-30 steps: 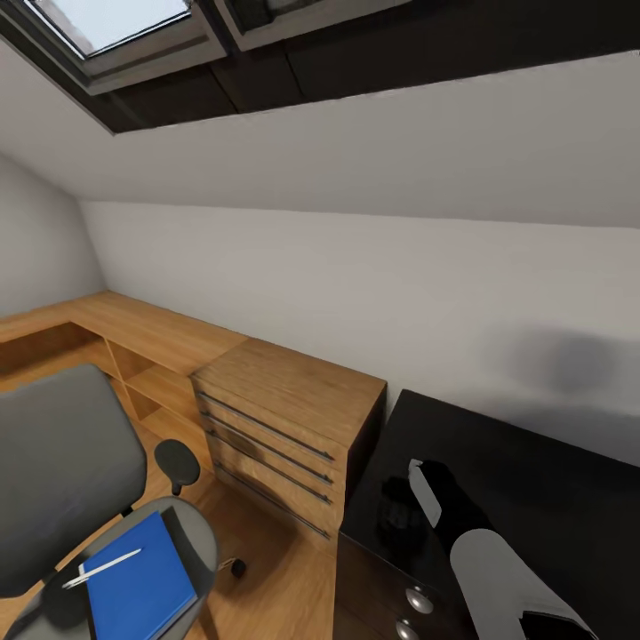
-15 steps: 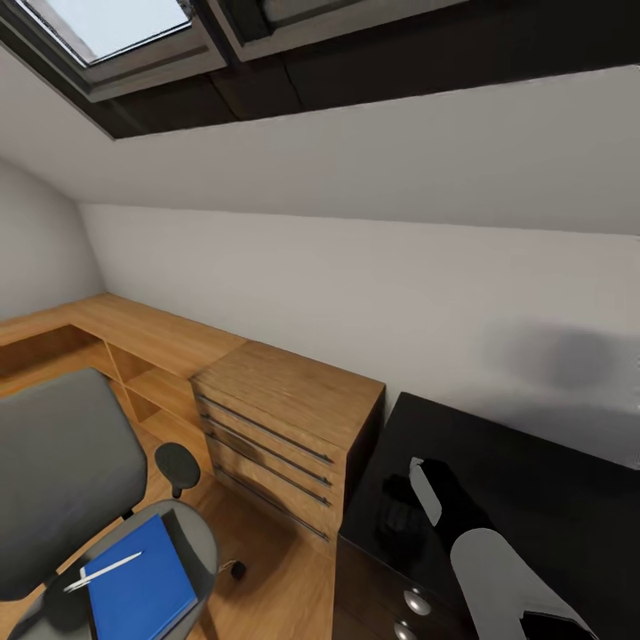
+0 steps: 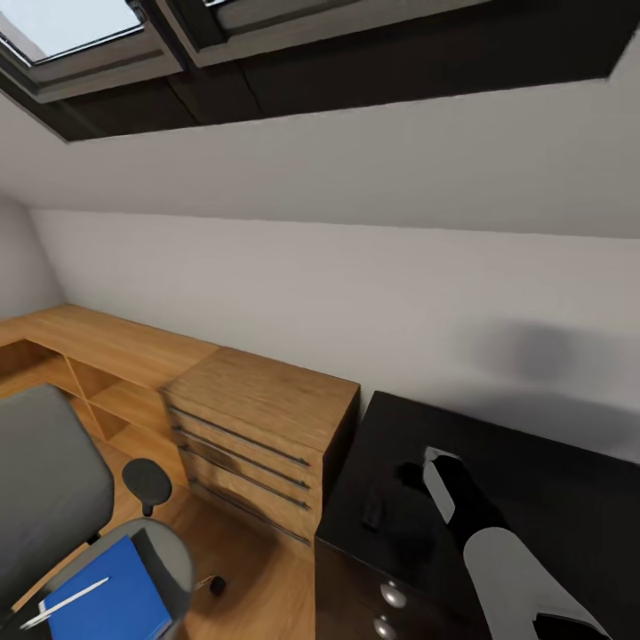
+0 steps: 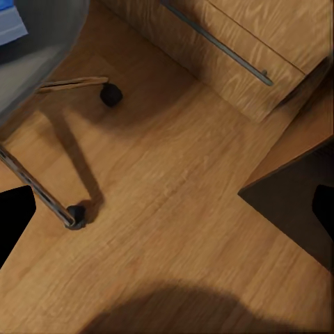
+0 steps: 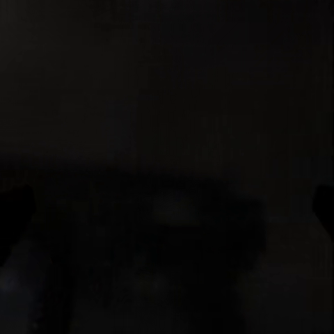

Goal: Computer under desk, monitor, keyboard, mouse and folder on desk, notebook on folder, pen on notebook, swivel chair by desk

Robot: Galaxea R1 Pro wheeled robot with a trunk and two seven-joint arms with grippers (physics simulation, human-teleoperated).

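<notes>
While the right arm (image 3: 498, 551) reaches over the glossy black desk (image 3: 551, 480), whether its gripper is parted or closed cannot be told. On the swivel chair (image 3: 44, 480) seat lies the blue folder (image 3: 116, 604), the pen (image 3: 64, 602) slanting across it. Beyond, a light-wood drawer chest (image 3: 258, 427) stands between chair and desk, a narrow gap from the desk. Left gripper (image 4: 167, 216) fingers spread wide, empty, above the wooden floor (image 4: 174, 229).
</notes>
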